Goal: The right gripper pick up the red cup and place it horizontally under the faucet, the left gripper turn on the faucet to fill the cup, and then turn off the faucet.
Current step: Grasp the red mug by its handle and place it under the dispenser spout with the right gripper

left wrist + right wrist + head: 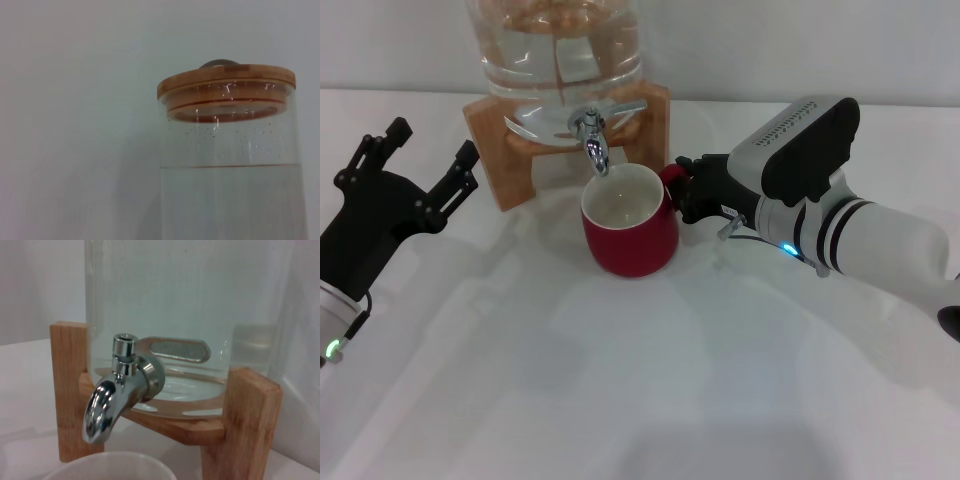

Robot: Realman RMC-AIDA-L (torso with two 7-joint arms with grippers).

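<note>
The red cup (628,228) stands upright on the white table, its cream-white inside right below the spout of the chrome faucet (594,140). My right gripper (688,190) reaches in from the right and is shut on the cup's red handle. The right wrist view shows the faucet (117,390) close up, with the cup's pale rim (110,466) beneath it. My left gripper (425,150) hangs open at the left, apart from the wooden stand (500,150) and touching nothing.
The glass dispenser jar (555,45), partly filled with water, sits on the wooden stand at the back of the table (620,400). The left wrist view shows the jar (230,190) with its wooden lid (225,80).
</note>
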